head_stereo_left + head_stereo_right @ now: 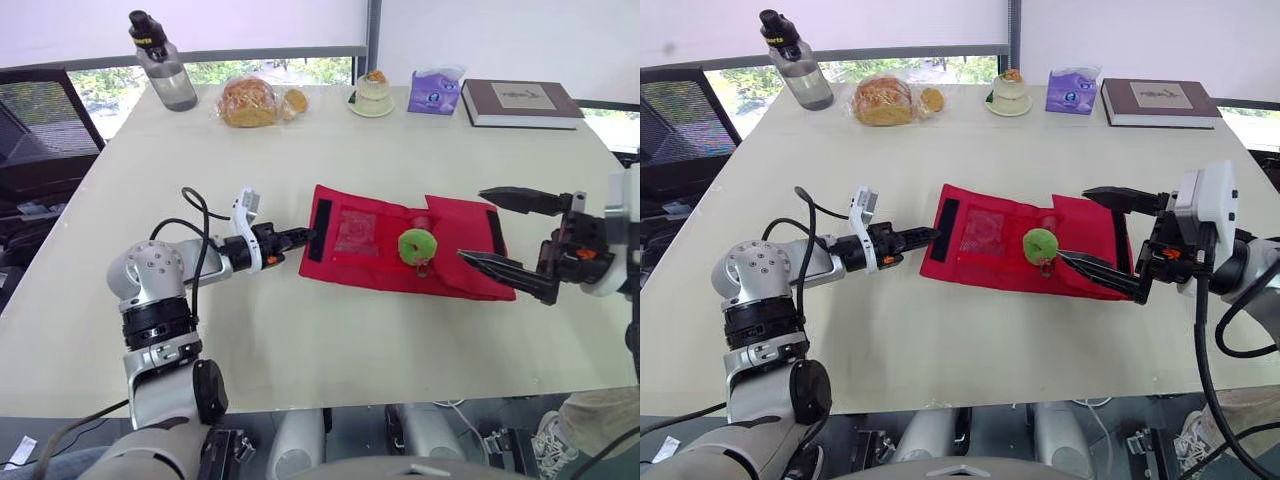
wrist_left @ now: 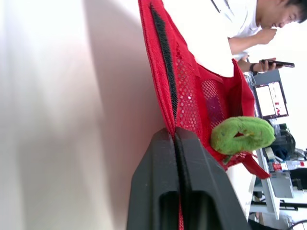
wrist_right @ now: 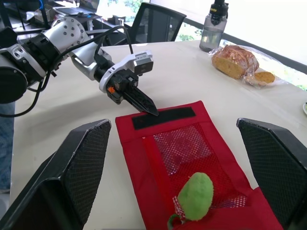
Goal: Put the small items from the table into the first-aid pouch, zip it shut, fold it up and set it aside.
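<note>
Red mesh pouch (image 1: 455, 235), black strip (image 1: 322, 230); green plush (image 1: 416, 245); purple tissue pack (image 1: 434, 92).

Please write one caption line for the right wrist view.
Open right gripper frames the red pouch and a green fuzzy item on it; the left gripper pinches the pouch's far edge.

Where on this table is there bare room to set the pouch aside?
Bare: the table in front of the red pouch, and the band behind it. Crowded: the far edge, with bottle, bread, tissue pack and book.
</note>
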